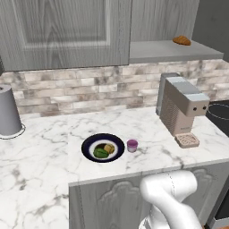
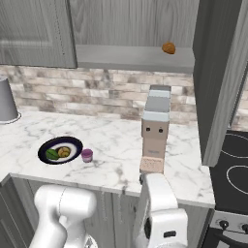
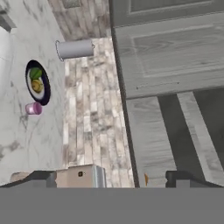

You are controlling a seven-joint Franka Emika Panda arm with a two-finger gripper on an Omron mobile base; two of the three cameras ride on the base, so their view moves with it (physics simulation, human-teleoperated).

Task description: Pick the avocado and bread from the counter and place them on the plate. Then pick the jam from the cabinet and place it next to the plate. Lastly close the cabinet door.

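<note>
**Food plated, jam beside the plate, claw wide and empty**

On the white marble bench [image 1: 53, 179] the plate [image 1: 103, 147] sits toward the near edge, and on it lie the avocado [image 1: 100, 153] and the bread [image 1: 109, 148], touching side by side, the avocado nearer. The jam [image 1: 132, 145] stands upright on the bench just right of the plate's rim, apart from it by a sliver. Farther right stands a beige coffee machine [image 1: 182, 109]; at the far left, a grey paper towel roll. Above the brick backsplash, the cabinet [image 1: 174, 51] shows its open shelf board, with an orange-brown croissant [image 1: 182, 40] lying on it. In the right base view the cabinet door [image 2: 220, 82] stands swung out at the right. In the hand view the claw [image 3: 111, 177] has its two dark tips spread far apart with nothing between them, facing the cabinet fronts.
</note>
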